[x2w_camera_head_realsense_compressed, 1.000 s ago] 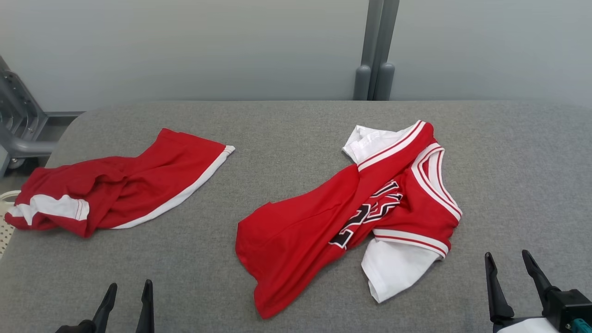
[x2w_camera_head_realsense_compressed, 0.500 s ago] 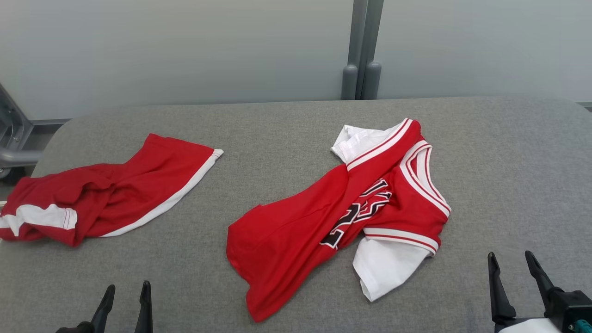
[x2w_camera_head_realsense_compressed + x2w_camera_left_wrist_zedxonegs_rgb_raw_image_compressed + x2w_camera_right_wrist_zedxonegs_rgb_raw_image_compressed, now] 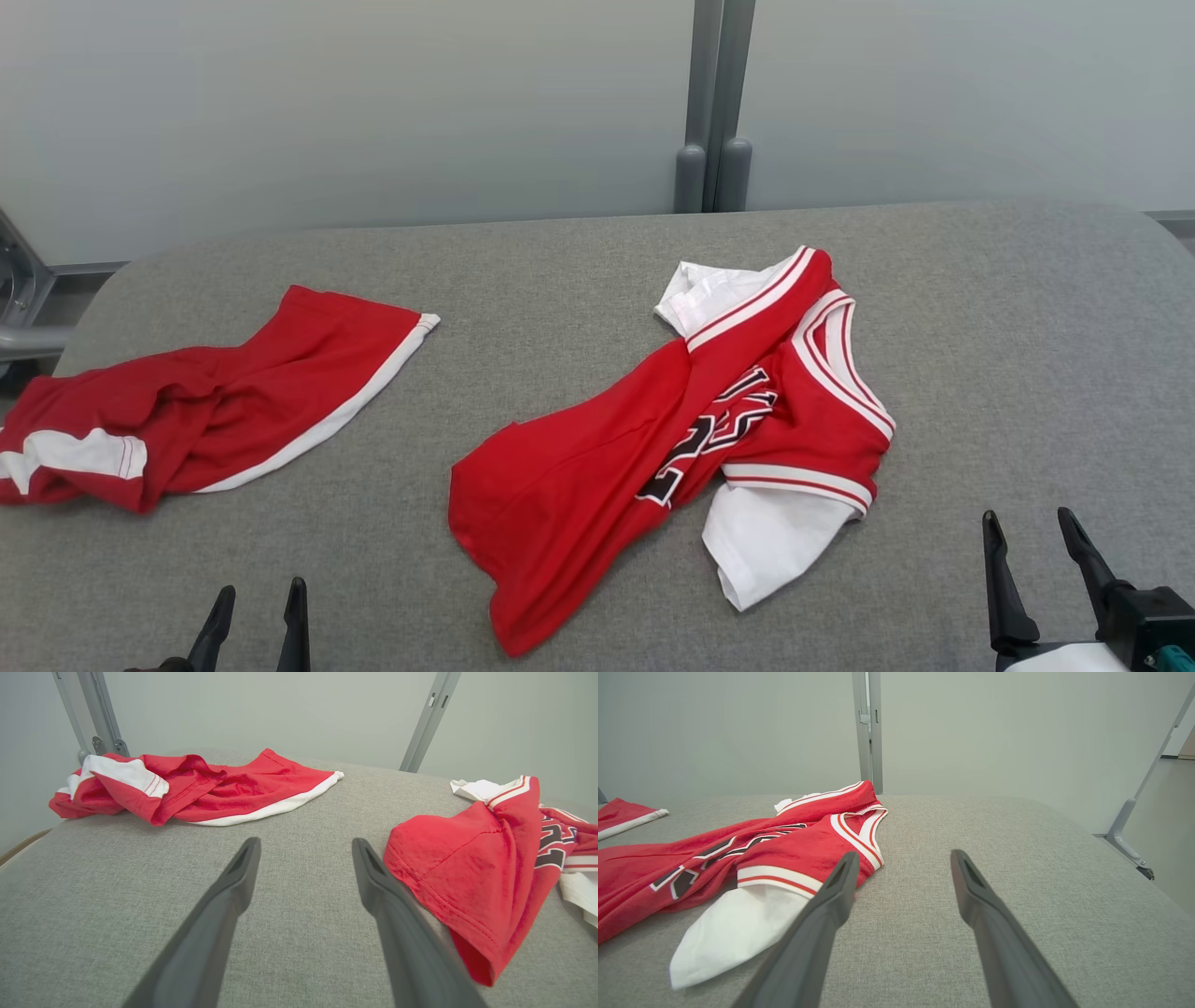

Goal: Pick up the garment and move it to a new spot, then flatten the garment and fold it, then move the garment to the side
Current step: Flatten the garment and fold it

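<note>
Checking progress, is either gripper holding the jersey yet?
No, the left gripper and right gripper are open, clear of the jersey.

The left gripper [image 3: 262, 588] and right gripper [image 3: 1026, 515] each have two long, matte dark-grey fingers [image 3: 224, 914] tapering to narrow tips. Behind the right one are a black boxy mount [image 3: 1153, 616], a small teal plug [image 3: 1178, 659] and a white forearm shell [image 3: 1055, 659].

Jersey [image 3: 597, 467] lay on the padded table [image 3: 1027, 355] just right of centre, shorts [image 3: 233, 401] well apart to its left by the table's edge, post [image 3: 709, 93] stood behind the table, left gripper [image 3: 261, 588] at near left, right gripper [image 3: 1026, 515] at near right.
</note>
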`<state>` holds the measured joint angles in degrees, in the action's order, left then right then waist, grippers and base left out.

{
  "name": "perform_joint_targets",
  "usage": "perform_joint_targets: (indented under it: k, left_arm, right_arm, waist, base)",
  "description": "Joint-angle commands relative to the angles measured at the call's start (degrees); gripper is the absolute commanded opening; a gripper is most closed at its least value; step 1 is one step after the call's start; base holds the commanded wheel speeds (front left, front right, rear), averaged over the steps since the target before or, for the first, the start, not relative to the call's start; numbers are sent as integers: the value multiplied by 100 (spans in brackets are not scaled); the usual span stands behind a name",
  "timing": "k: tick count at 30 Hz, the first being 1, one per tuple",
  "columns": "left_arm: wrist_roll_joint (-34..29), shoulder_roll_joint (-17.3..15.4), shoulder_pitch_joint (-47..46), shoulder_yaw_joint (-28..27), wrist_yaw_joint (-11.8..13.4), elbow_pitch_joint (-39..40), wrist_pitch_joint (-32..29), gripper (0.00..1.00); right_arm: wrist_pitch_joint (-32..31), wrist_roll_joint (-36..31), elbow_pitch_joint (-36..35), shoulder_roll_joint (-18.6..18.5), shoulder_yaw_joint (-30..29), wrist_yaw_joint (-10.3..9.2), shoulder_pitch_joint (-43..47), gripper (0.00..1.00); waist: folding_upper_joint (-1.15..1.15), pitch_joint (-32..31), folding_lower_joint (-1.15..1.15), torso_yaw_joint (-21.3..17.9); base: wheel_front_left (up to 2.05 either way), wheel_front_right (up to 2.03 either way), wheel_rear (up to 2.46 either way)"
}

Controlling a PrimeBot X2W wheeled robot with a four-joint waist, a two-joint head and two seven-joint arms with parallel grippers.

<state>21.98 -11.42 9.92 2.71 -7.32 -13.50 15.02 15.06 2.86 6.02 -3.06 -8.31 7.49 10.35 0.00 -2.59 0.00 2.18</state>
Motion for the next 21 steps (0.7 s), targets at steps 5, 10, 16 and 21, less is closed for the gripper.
perform_joint_targets:
  k: [5,10,16,21]
  left_arm:
    - [-4,23,6,23,-18,-76,19,100]
    - [63,66,-12,140,-21,-154,19,100]
    - [423,147,-280,540,-23,-178,-196,100]
    - [909,368,-717,853,-22,-89,-764,100]
  right_arm:
    - [19,-9,25,-43,21,0,-14,100]
    - [19,-17,39,-50,83,0,-33,100]
    - [20,12,61,-183,351,-1,-394,100]
    - [19,-1,101,-598,764,-1,-1210,100]
  waist:
    - [0,-19,0,42]
    - [0,-5,0,62]
    - [0,140,0,75]
    - [0,491,0,117]
  base:
    - [0,0,0]
    - [0,0,0]
    - [0,0,0]
    - [0,0,0]
